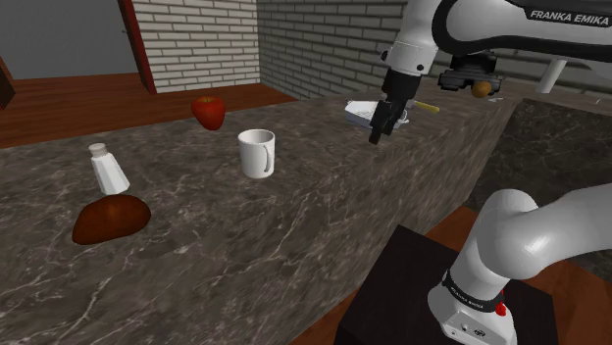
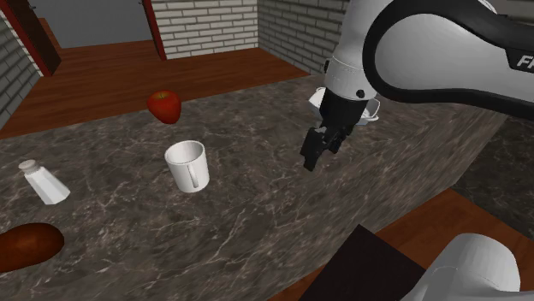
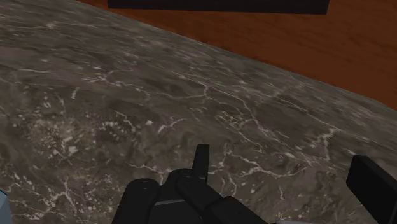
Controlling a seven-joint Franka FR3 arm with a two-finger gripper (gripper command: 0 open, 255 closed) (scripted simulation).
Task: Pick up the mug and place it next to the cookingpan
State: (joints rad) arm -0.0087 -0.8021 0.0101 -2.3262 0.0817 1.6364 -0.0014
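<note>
All-black two-finger gripper (image 2: 310, 157) hangs over the dark veined marble counter (image 2: 257, 222), fingers (image 3: 201, 159) spread apart, nothing between them. White cylindrical handled mug (image 2: 188, 164) stands upright on the counter, well apart from the gripper.

**Arm reaches out, hand empty**

The white arm (image 1: 510, 235) rises from the shoulder view's lower right and bends back in along the top edge. Its black gripper (image 1: 379, 130) hangs right of centre, pointing down, fingers (image 3: 201, 158) apart, clasping nothing.
</note>
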